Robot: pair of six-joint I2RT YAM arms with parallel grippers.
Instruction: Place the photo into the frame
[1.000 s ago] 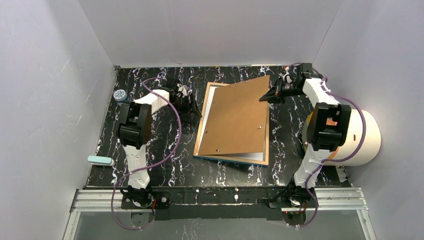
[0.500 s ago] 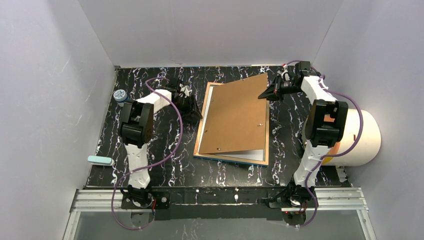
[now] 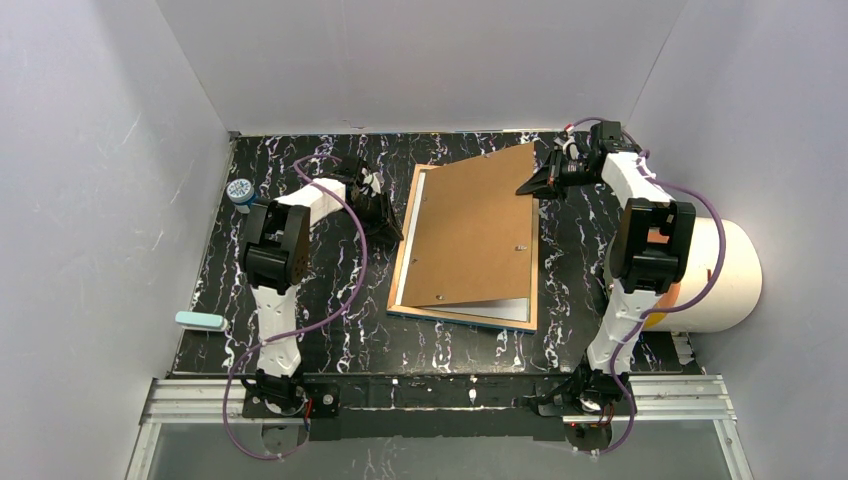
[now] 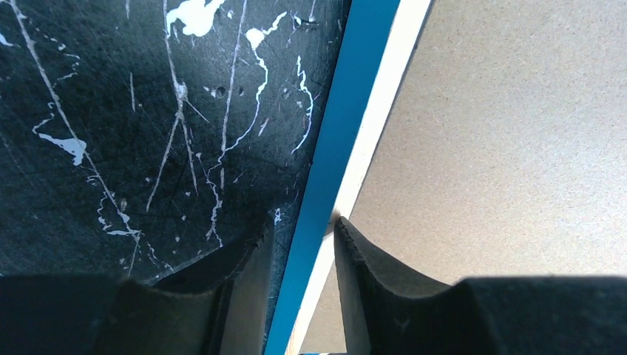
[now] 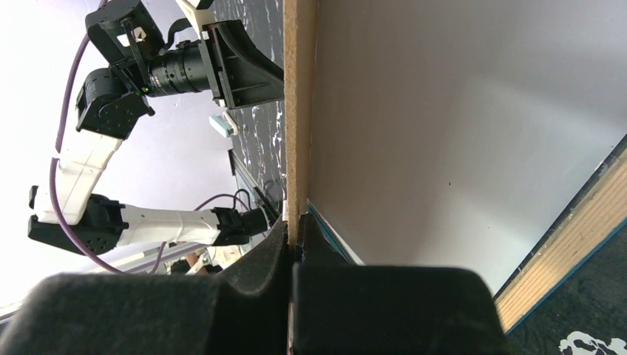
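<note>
— Where is the frame (image 3: 465, 320) lying?

— It is lying face down in the middle of the black marbled table (image 3: 330, 330), its pale wooden back edge showing all round and the blue rim (image 4: 340, 133) peeking out below.

— And the brown backing board (image 3: 470, 235)?

— It is sitting askew over the frame. Its near left corner is resting low, and its far right corner is standing raised off the frame.

— Who is lifting it?

— The right gripper (image 3: 530, 190). In the right wrist view its fingers (image 5: 251, 255) are pressing together on the board's thin edge (image 5: 299, 111).

— What is the left gripper (image 3: 392, 225) doing?

— It is sitting at the frame's left side. Its two fingers (image 4: 355, 251) are standing narrowly apart, one on either side of the blue rim (whether they are actually pinching it I cannot tell).

— Is the photo showing?

— A white sheet (image 3: 500, 310) is lying inside the frame under the board, and it is showing along the near edge and in the right wrist view (image 5: 458, 133). Whether that is the photo turned face down I cannot tell.
</note>
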